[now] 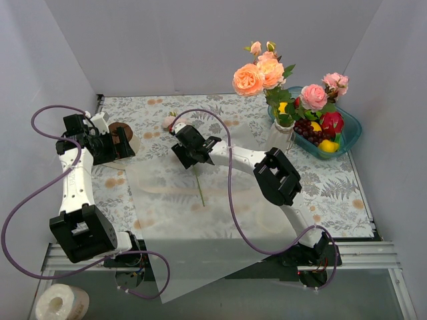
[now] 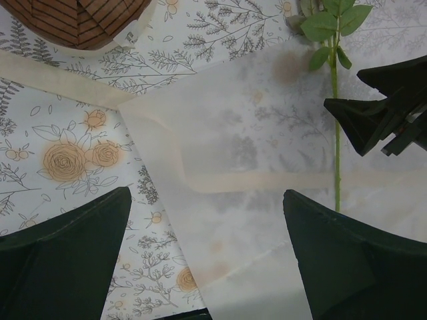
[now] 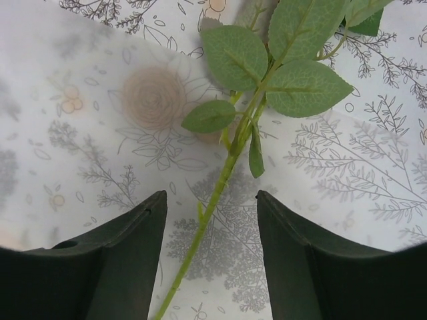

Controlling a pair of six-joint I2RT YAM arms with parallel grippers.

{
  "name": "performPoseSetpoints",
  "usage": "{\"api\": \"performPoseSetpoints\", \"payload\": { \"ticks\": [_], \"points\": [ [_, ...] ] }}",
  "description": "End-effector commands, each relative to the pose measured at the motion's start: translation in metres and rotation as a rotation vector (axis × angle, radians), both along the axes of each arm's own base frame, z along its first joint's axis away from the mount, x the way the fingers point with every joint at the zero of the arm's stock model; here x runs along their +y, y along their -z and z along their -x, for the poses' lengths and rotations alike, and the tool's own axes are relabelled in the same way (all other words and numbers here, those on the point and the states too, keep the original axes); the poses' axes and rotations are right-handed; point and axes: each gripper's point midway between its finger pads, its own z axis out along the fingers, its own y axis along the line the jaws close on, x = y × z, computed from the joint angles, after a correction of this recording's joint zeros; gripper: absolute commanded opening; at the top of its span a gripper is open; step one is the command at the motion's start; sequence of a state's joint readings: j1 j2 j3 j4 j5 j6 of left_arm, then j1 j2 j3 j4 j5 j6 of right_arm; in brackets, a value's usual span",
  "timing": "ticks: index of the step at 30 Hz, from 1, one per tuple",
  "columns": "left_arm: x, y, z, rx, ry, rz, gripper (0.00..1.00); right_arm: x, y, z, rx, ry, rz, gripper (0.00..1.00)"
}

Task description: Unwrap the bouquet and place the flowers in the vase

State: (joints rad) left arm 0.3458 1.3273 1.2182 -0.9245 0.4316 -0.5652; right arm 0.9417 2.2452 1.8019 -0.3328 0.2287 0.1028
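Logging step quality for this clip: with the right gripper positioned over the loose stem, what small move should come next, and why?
Probably close the right gripper on the stem. Its open fingers straddle the stem, which lies flat on the unwrapped paper, while other roses already stand in the vase.

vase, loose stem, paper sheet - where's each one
vase (image 1: 279, 138), top view, on its white ribbed body
stem (image 3: 211, 200), right wrist view, on its bare lower stretch
paper (image 1: 167, 227), top view, on the bare middle of the sheet
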Motion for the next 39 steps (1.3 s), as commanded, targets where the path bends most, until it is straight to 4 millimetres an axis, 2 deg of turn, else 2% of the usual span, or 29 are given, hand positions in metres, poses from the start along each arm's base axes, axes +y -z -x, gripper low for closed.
{"api": "performPoseSetpoints", "payload": {
  "ticks": [1, 6, 11, 20, 23, 27, 29, 30, 34, 37, 39],
  "points": [
    [-0.006, -0.014, 0.005, -0.047, 0.028, 0.008, 0.98, 0.007, -0.006, -0.010, -0.016, 0.027, -0.054, 0.62],
    [-0.006, -0.013, 0.007, -0.045, 0.028, 0.009, 0.98, 0.004, 0.006, -0.010, -0.003, 0.042, -0.049, 0.56],
    [-0.005, -0.013, 0.008, -0.054, 0.027, -0.004, 0.98, 0.000, 0.014, -0.017, 0.005, 0.064, -0.038, 0.55],
    [-0.006, -0.016, 0.007, -0.058, 0.028, -0.002, 0.98, -0.005, 0.031, -0.015, 0.045, 0.085, -0.024, 0.53],
    [-0.004, -0.014, 0.008, -0.053, 0.025, -0.008, 0.98, -0.004, 0.029, -0.014, 0.046, 0.083, -0.030, 0.43],
    [-0.004, -0.011, 0.009, -0.049, 0.022, -0.010, 0.98, -0.003, 0.023, -0.016, 0.041, 0.085, -0.042, 0.21],
    [-0.004, -0.012, 0.009, -0.050, 0.022, -0.011, 0.98, -0.002, 0.019, -0.017, 0.037, 0.083, -0.049, 0.14],
    [-0.004, -0.012, 0.009, -0.053, 0.024, -0.015, 0.98, -0.001, 0.015, -0.016, 0.035, 0.081, -0.047, 0.02],
    [-0.003, -0.017, 0.009, -0.062, 0.025, -0.021, 0.98, 0.005, -0.013, -0.021, -0.002, 0.068, -0.081, 0.01],
    [-0.004, -0.021, 0.009, -0.068, 0.030, -0.021, 0.98, 0.010, -0.059, -0.030, -0.068, 0.062, -0.131, 0.01],
    [-0.005, -0.023, 0.009, -0.074, 0.033, -0.018, 0.98, 0.014, -0.106, -0.037, -0.138, 0.058, -0.191, 0.01]
  ]
}}
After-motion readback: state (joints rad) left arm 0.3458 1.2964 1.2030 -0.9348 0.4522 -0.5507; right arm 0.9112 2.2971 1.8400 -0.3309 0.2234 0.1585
